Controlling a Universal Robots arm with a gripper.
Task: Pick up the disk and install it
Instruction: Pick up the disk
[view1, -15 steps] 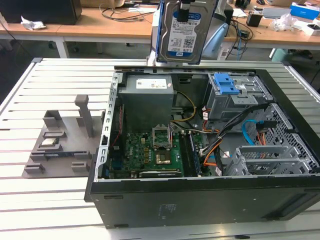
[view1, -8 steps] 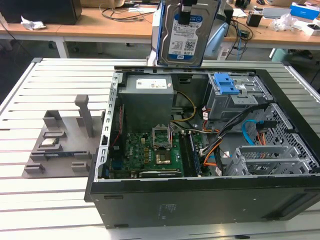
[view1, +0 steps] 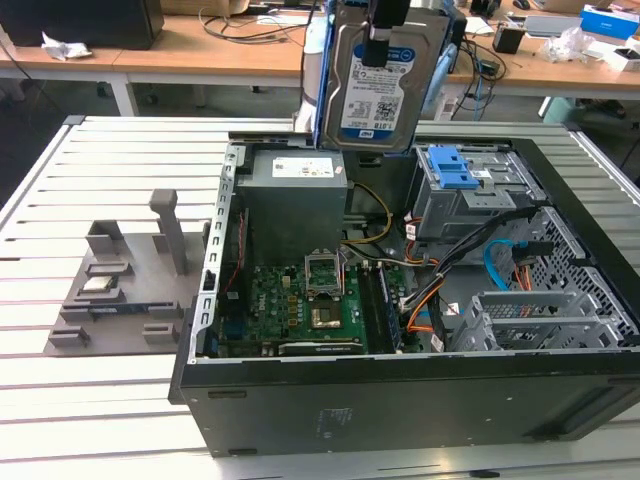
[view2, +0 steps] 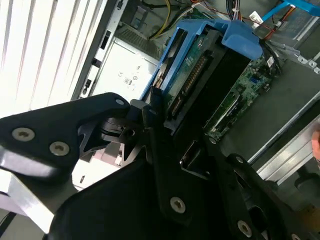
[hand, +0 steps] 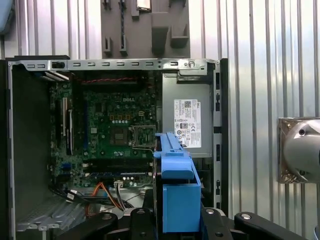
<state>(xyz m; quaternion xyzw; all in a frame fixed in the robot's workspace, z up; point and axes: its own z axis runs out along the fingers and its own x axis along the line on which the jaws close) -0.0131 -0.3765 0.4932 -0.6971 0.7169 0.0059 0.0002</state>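
"Disk (view1: 385, 85): have you got hold of it?"

"Yes. My pincer (view1: 383, 28) is pinched across the flat faces at its upper end. It hangs upright in the air with its label toward the exterior camera. It's over the open computer case (view1: 400, 410), near the grey power supply box (view1: 295, 190). The case lies on the slatted surface (view1: 100, 400)."

"How will the disk handle?"

"It's stiff metal. I'd judge it fairly heavy for its size and no friend of knocks. In the second wrist view its bare circuit board (view2: 187, 65) shows, and I'd keep off that. The blue caddy (hand: 176, 192) looks like springy plastic, so I'd trust a grip on the metal body rather than the rails."
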